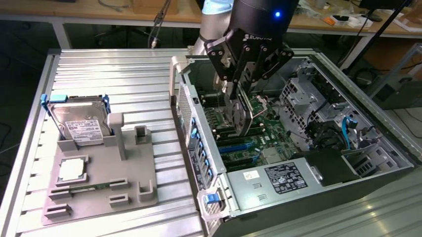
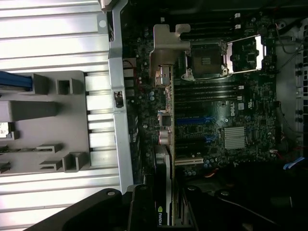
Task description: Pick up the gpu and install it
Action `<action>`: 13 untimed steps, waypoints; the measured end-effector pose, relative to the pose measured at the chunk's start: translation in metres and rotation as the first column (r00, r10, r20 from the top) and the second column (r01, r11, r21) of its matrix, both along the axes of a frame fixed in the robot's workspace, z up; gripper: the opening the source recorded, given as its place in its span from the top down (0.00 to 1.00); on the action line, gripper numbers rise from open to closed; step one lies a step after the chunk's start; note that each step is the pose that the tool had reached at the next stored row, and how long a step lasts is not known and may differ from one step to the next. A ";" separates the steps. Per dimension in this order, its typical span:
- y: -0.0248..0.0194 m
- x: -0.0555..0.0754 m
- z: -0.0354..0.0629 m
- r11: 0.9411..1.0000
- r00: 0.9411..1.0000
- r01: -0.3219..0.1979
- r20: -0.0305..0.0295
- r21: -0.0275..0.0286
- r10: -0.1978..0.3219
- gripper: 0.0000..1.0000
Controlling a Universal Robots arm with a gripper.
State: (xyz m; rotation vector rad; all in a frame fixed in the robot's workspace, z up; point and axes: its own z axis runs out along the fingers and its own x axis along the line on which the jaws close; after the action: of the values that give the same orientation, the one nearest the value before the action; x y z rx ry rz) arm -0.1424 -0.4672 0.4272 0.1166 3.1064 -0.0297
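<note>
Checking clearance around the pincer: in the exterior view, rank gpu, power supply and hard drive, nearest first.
1. gpu, held by the pincer, above the case.
2. power supply, at the case's end.
3. hard drive, on the holder, exterior view's left.

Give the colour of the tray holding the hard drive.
The tray is grey, clearest in the exterior view.

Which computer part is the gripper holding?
The gpu, upright above the computer case; the hard drive, processor and memory stick sit in the gray holder.
</note>
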 end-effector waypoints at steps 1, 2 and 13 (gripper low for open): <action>0.0000 0.002 0.0000 1.000 1.000 0.000 0.000 0.000 0.000 0.73; 0.0000 0.003 0.0000 1.000 1.000 0.000 0.000 0.000 0.000 0.73; 0.0000 0.019 0.0000 1.000 1.000 0.000 0.000 0.000 0.000 0.73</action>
State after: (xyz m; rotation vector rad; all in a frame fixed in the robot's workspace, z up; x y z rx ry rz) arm -0.1235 -0.4672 0.4272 0.1166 3.1064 -0.0297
